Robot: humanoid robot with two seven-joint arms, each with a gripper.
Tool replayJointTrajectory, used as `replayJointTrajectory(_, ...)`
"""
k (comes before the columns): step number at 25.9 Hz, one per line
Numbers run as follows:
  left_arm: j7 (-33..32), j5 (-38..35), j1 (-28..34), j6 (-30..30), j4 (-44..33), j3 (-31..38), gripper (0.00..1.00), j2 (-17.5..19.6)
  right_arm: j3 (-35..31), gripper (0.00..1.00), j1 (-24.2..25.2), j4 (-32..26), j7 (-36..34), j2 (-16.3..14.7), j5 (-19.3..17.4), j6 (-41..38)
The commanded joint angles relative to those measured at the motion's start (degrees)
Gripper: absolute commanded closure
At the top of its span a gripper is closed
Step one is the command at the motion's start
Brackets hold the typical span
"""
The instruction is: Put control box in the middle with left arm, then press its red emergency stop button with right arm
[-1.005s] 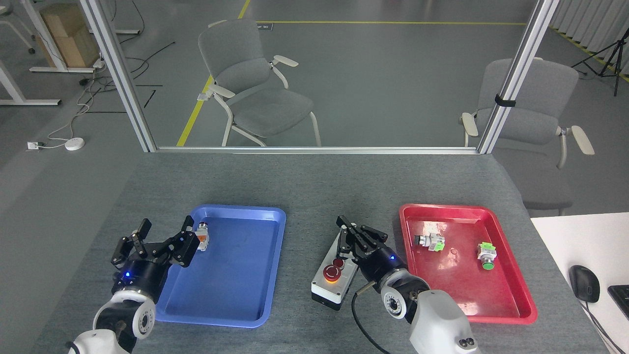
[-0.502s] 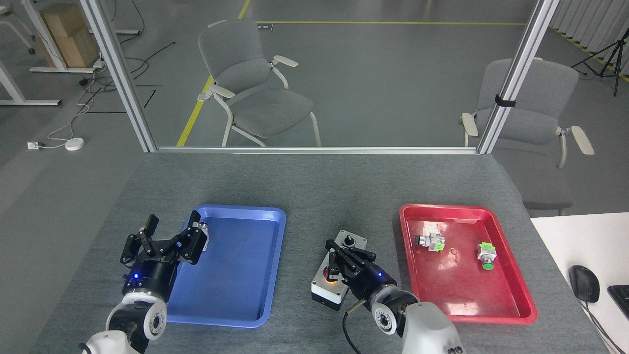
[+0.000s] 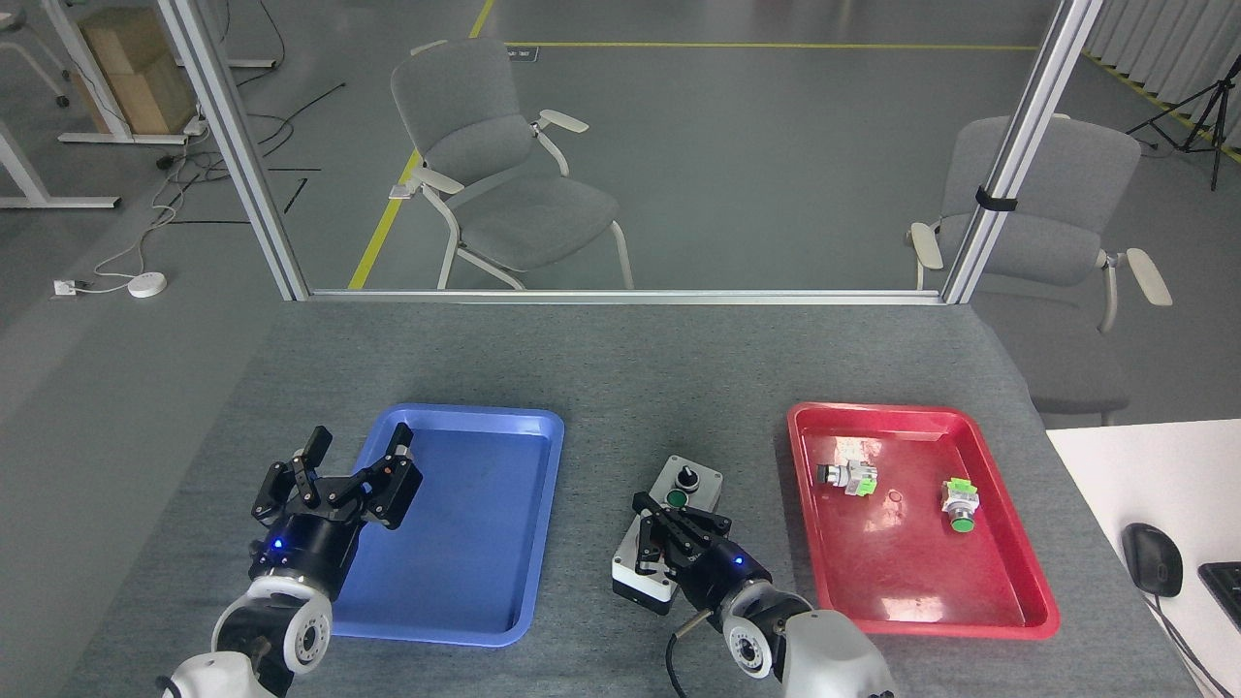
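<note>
Under the right gripper (image 3: 669, 543), fingers drawn together, sits the control box (image 3: 669, 523); the left gripper (image 3: 351, 475), fingers spread, hovers at the blue tray (image 3: 465, 543) edge.

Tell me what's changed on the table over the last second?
The right gripper drew back toward the robot along the control box; it now covers the red emergency stop button, while the box's far end shows. The left gripper shifted slightly right over the blue tray edge. The control box and red tray parts stayed put.

Right claw (image 3: 669, 543) over control box (image 3: 669, 528), left claw (image 3: 349, 475) spread
</note>
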Motion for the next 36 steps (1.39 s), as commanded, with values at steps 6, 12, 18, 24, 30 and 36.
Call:
replayJointTrajectory(6, -1.1, -0.3, 1.5, -1.8, 0.0, 0.0, 0.01, 0.1, -10.5, 0.00, -3.2, -4.7, -6.9, 0.3, -0.5, 1.7)
replayJointTrajectory(12, -0.8, -0.5, 5.4, -1.8, 0.4, -1.2, 0.01, -0.4, -27.7, 0.00, -5.0, -5.3, -13.3, -0.9, -0.6, 0.1)
replayJointTrajectory(18, -0.4, -0.7, 5.6, -1.8, 1.7, -3.5, 0.01, -0.5, -32.0, 0.00, -4.0, -4.9, -5.0, -6.8, 0.1, 1.1)
replayJointTrajectory(24, -0.3, 0.2, 5.6, -1.7, 1.8, -3.3, 0.01, -1.4, -32.5, 0.00, -1.2, -5.9, 1.1, -10.2, -0.2, 3.0)
replayJointTrajectory(30, -0.3, 0.1, 5.6, -1.7, 1.8, -3.3, 0.01, -1.5, -32.8, 0.00, 7.2, -13.0, 1.1, -10.2, -0.1, 9.0)
replayJointTrajectory(36, -0.3, 0.1, 5.6, -1.7, 1.8, -3.2, 0.01, -1.5, -39.4, 0.00, 13.6, -20.4, 1.2, -6.1, 0.2, 8.5)
